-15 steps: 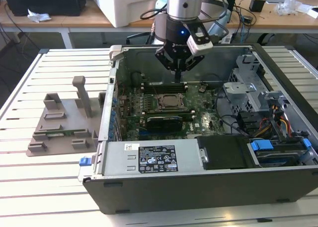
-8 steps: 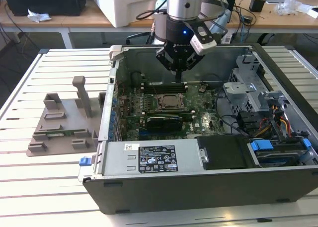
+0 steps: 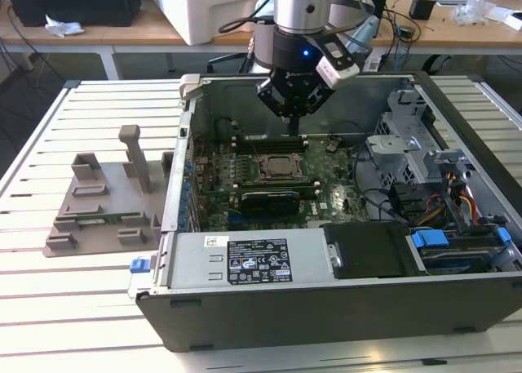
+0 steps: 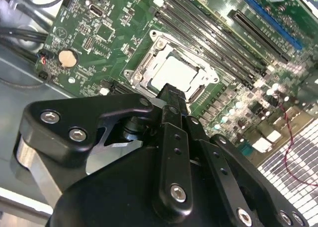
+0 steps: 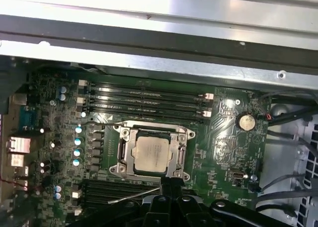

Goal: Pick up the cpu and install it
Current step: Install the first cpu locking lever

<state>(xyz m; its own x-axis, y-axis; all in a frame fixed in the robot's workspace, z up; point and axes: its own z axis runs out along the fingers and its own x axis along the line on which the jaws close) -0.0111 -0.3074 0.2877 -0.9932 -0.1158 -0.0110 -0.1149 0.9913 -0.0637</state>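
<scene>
An open black and grey metal computer case [image 3: 326, 308] lies on its side on the white slatted bench [image 3: 81, 308], taking up the centre and the exterior view's right. Inside it is a green motherboard [image 3: 330, 200], with a grey metal power supply box [image 3: 245, 259] along the case's near wall and bundled cables and blue-tabbed drive bays toward the exterior view's right. In the middle of the board, the small square cpu with its silver-grey metal top [image 5: 152, 153] lies flat inside the metal socket frame [image 5: 124, 160]. Long black memory slots [image 5: 144, 100] run alongside the socket, and a round coin battery [image 5: 244, 121] sits off to one side of it.

A grey plastic holder tray [image 3: 98, 210] stands on the bench at the exterior view's left, right beside the case.

The black tool [image 3: 292, 122] hangs over the open case, above the socket. Its fingers are pressed together to a narrow tip, gripping nothing, and clear of the cpu.
</scene>
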